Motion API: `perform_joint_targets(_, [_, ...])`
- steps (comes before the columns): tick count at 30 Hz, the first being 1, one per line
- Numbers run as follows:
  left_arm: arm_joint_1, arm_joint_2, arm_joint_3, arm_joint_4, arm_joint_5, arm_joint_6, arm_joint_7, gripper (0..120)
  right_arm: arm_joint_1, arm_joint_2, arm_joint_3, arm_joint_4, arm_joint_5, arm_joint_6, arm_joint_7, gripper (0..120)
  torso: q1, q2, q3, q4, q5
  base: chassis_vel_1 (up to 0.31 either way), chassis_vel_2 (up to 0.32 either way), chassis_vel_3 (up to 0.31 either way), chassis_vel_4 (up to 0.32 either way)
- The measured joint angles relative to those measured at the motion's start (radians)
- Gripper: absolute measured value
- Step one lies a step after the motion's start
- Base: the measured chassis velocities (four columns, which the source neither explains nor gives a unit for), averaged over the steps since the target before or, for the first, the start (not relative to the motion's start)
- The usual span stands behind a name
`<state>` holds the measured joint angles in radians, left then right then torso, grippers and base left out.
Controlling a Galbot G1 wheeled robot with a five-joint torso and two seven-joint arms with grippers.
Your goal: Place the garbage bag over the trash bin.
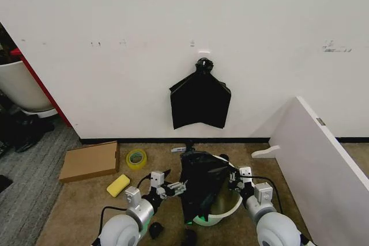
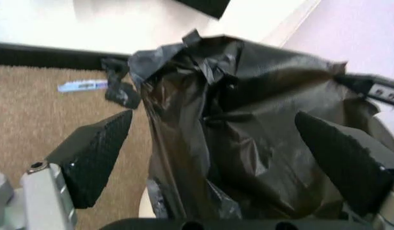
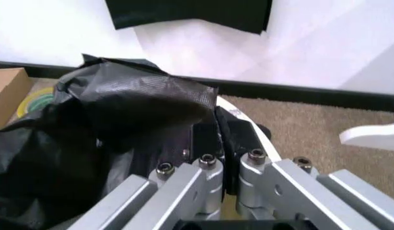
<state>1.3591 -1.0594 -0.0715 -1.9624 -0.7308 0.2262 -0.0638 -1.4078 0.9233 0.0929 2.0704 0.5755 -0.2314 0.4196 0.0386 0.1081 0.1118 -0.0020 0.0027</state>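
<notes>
The cream-white trash bin [image 1: 222,216] stands on the carpet between my two arms, its pale rim [image 3: 247,122] showing beside the bag. The black crinkly garbage bag [image 1: 199,184] is draped over most of the bin's mouth and hangs down its left side. My left gripper [image 1: 176,188] sits just left of the bag, open. In the left wrist view its textured fingers [image 2: 95,158] stand wide apart with the garbage bag [image 2: 248,134] just ahead of them. My right gripper [image 1: 233,178] is at the bin's right rim, shut on the edge of the garbage bag [image 3: 139,100].
A flat black bundle [image 1: 199,99] hangs on the wall behind. A cardboard box [image 1: 89,161], a tape roll [image 1: 136,158] and a yellow sponge [image 1: 118,185] lie to the left. A white panel [image 1: 323,154] leans at the right. Small black lumps [image 1: 154,230] lie near my base.
</notes>
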Motion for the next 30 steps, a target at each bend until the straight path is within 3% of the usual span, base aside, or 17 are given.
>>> perform_joint_targets(5, [-0.031,-0.024,0.037,-0.011,0.002,0.114,-0.101,100,-0.008,0.001,-0.001,0.002,-0.052,0.026,-0.023,0,0.0,0.0,0.0,0.0,-0.0001,0.0,0.0,0.0,0.0])
perform_joint_targets(10, [-0.074,-0.065,0.085,-0.015,-0.005,0.286,-0.277,100,-0.02,0.004,0.001,0.006,-0.063,0.035,-0.028,0,0.0,0.0,0.0,0.0,-0.0001,0.0,0.0,0.0,0.0])
perform_joint_targets(22, [-0.178,-0.138,0.13,0.058,-0.022,0.372,-0.368,100,-0.025,0.012,-0.003,0.003,-0.086,0.047,-0.043,0,0.0,0.0,0.0,0.0,0.0,0.0,0.0,0.0,0.0])
perform_joint_targets(25, [-0.203,-0.154,0.131,0.075,-0.044,0.406,-0.38,94,-0.025,0.013,-0.004,0.002,-0.089,0.049,-0.045,0,0.0,0.0,0.0,0.0,-0.0001,0.0,0.0,0.0,0.0])
perform_joint_targets(29, [-0.231,-0.178,0.131,0.098,-0.084,0.454,-0.394,75,-0.025,0.013,-0.004,0.0,-0.09,0.049,-0.045,0,0.0,0.0,0.0,0.0,0.0,0.0,0.0,0.0,0.0])
perform_joint_targets(30, [-0.231,-0.178,0.131,0.098,-0.084,0.454,-0.394,75,-0.025,0.013,-0.004,0.0,-0.09,0.049,-0.045,0,0.0,0.0,0.0,0.0,0.0,0.0,0.0,0.0,0.0])
